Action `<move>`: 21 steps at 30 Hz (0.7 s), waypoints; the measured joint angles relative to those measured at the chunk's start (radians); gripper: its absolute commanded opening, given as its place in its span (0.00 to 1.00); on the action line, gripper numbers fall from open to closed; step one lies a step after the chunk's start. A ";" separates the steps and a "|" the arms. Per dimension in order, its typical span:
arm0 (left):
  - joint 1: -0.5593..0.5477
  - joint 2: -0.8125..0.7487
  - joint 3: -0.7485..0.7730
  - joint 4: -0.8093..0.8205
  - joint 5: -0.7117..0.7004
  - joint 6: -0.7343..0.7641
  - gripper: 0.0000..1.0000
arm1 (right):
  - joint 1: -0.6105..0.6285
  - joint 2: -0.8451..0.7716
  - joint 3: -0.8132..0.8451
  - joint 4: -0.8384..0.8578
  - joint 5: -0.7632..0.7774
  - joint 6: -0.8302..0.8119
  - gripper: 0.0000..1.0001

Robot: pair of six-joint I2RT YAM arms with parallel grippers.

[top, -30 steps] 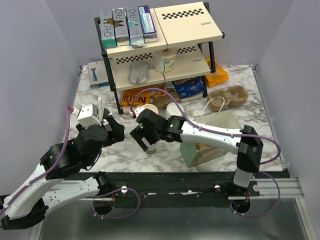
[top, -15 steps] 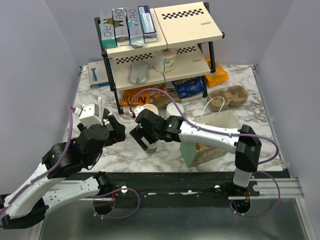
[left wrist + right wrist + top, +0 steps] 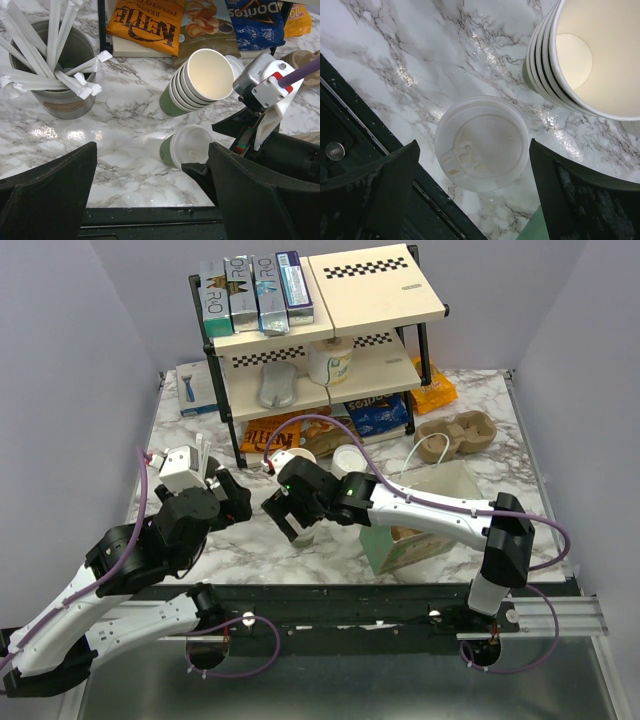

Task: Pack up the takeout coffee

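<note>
Takeout coffee (image 3: 482, 145), lidded, beside nested cups (image 3: 197, 82); wrapped straws (image 3: 56, 35) in grey tin (image 3: 62, 106).

L arm (image 3: 120, 560) angles fwd from near-left base, L gripper (image 3: 232, 502) w/ jaws spread wide. R arm (image 3: 420, 510) stretches left across centre, R gripper (image 3: 293, 523) pointing down, jaws wide too.

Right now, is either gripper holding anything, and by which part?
Nothing is held. The right gripper stands open over the takeout coffee, fingers either side of its lid, not touching. The left gripper is open, empty.
</note>
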 measured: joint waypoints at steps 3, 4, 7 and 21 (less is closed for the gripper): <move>0.000 0.000 0.000 0.000 -0.002 0.000 0.99 | 0.000 0.002 0.000 0.000 0.003 -0.006 1.00; 0.000 0.000 0.000 0.000 -0.002 0.000 0.99 | 0.000 0.004 0.000 0.000 0.003 -0.008 1.00; 0.000 0.000 0.000 0.000 -0.002 0.000 0.99 | -0.002 0.015 0.000 0.000 -0.001 -0.010 1.00; 0.000 0.010 0.000 0.000 -0.002 0.000 0.99 | -0.008 0.034 0.000 -0.001 -0.024 -0.011 1.00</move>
